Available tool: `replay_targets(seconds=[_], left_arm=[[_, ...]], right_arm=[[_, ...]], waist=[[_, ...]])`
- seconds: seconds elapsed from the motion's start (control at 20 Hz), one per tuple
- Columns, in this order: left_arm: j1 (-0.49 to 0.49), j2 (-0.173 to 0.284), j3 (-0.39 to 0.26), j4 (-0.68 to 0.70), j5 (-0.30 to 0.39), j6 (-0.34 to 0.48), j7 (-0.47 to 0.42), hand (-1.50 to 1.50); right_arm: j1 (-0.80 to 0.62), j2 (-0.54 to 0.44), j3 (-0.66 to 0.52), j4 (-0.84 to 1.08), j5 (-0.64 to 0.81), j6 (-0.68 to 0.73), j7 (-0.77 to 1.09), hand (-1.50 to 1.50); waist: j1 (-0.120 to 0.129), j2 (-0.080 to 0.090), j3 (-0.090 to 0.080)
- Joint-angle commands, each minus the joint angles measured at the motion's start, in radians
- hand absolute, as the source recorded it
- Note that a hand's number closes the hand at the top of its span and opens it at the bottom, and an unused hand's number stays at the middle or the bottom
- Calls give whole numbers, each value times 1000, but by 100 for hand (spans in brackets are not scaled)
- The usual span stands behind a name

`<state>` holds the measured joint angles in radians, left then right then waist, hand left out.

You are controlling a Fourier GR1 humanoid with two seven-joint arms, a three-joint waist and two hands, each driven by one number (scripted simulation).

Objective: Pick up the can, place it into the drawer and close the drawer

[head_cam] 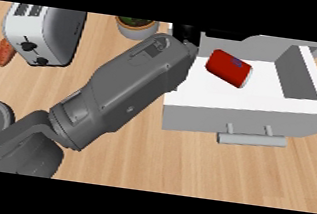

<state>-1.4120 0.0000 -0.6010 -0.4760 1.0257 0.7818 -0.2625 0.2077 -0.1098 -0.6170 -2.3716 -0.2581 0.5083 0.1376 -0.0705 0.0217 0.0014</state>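
Although the red cylindrical metal can (pixel 228 68) is already lying on its side inside the open white box-shaped drawer (pixel 300 72), the drawer is standing pulled out, so by my judgement the closing push is the step remaining. One grey forearm (pixel 122 94) is running from the view's lower left towards one o'clock, and its black hand (pixel 184 31) is showing only as a dark patch at the drawer's back left corner; whether its fingers are spread or curled cannot be told, and which arm it is cannot be told either. From that hand the can is lying towards four o'clock, near but apart, with its long axis running from ten o'clock to four o'clock. The drawer's grey bar handle (pixel 252 137) is sitting at the six o'clock face, well apart from the hand. Counted: one can, one drawer, one silver toaster (pixel 41 33), one potted plant (pixel 136 25), one forearm in view.
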Motion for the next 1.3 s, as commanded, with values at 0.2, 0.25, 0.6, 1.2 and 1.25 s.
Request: replay_targets(seconds=[0.2, 0.25, 0.6, 1.2, 1.25], left_arm=[[-4, 0, -14, -28, 22, 9, -29, -150], [-6, 0, 1, -19, 39, 10, -33, -150], [-7, 0, 7, -6, 32, 8, -6, -150], [33, 58, 21, -75, -37, 14, 74, -150], [22, 80, 28, -88, -42, 15, 81, -150]], right_arm=[[-116, 22, 194, -37, 400, -22, -46, -150], [-117, -9, 204, -15, 424, 3, -61, -150], [-285, -2, 411, 143, 796, -126, -107, -150], [-599, -28, 621, 619, 1177, -322, -163, -150], [-614, -50, 604, 678, 1178, -340, -210, -150]], waist=[[49, -6, -1], [39, -4, 0], [62, -8, -1], [100, -17, -2], [101, -17, -1]])
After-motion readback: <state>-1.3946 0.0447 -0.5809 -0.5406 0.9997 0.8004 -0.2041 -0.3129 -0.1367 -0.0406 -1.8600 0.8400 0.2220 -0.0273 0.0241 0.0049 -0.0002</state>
